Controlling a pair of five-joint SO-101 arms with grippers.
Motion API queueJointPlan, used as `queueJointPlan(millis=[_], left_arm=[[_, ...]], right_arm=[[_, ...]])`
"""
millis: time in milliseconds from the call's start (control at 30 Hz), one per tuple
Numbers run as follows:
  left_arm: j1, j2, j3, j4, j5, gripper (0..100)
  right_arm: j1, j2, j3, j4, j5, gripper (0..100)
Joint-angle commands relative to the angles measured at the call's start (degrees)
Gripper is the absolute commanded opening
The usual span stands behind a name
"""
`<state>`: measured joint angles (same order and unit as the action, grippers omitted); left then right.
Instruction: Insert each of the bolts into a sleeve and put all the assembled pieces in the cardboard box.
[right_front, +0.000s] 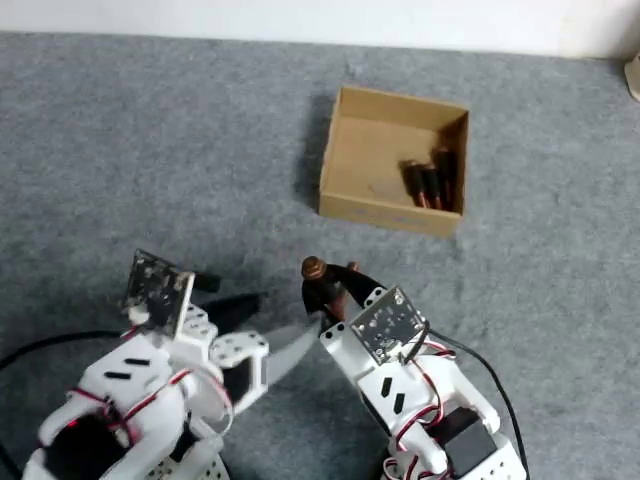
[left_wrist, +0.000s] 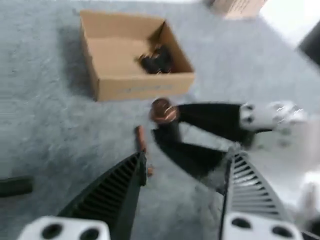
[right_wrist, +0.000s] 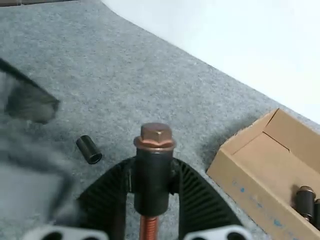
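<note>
- The cardboard box (right_front: 395, 205) sits on the grey carpet (right_front: 150, 130), its top uncovered
- Several assembled pieces (right_front: 430, 185) lie together inside the box, in the corner nearest the right arm; they also show in the left wrist view (left_wrist: 157, 60)
- The right gripper (right_wrist: 152, 172) is just in front of the box's near wall, a short gap away, and shows in the high view as well (right_front: 330, 290)
- Its claw is clamped on a black sleeve (right_wrist: 151, 192) held upright, one finger on each side
- A copper bolt (right_wrist: 155, 136) runs through that sleeve: the hex head sits on the top end and the threaded shank sticks out below
- The left gripper (left_wrist: 186, 157) is farther from the box than the right one, just beside it, with its claw spread wide and holding nothing
- A loose sleeve (right_wrist: 89, 149) lies on its side on the carpet, well apart from the box
- A thin reddish-brown piece (left_wrist: 141, 138) lies on the carpet between the box's near wall and the left claw; I cannot tell whether it is a bolt
</note>
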<state>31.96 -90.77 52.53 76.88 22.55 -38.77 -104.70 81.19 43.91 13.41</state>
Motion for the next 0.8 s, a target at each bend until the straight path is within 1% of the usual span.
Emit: queueJointPlan(millis=[0,67,133,200,300,333,433,567,667,700,767], left_arm=[[-5.9,0.7,4.7,-6.6,-3.0,24],[-9.1,0.7,8.9,-12.2,-5.5,24],[-11.6,0.7,13.4,-18.7,-7.6,22],[-13.6,0.7,17.7,-26.3,-9.5,15],[-16.7,0.4,23.3,-36.5,-12.7,2],[-18.0,0.4,24.8,-38.8,-13.1,0],[-21.1,0.3,30.4,-40.7,-13.5,4],[-25.5,0.2,33.5,-42.3,-13.6,4],[-29.4,0.2,33.6,-42.8,-13.7,0],[-30.5,0.2,33.6,-42.6,-14.6,1],[-32.0,0.7,33.7,-42.5,-18.6,1]], right_arm=[[0.6,-0.6,-0.4,-2.9,-0.4,0.5],[0.6,-0.6,0.0,-2.9,-0.4,0.5],[0.6,-0.6,1.0,-3.1,-0.4,0.5],[0.6,-0.6,1.6,-4.0,-0.4,0.5],[0.6,-0.6,2.3,-4.8,-0.4,0.5],[0.6,-0.6,2.3,-4.8,-0.4,0.5],[0.9,-0.6,2.4,-4.8,-0.4,0.5],[1.6,-0.6,2.6,-5.2,-0.4,0.5],[2.5,-0.6,2.6,-5.3,-0.4,0.5],[2.7,-0.6,2.6,-5.3,-0.4,0.5],[2.9,-0.6,2.6,-5.3,-0.4,0.5]])
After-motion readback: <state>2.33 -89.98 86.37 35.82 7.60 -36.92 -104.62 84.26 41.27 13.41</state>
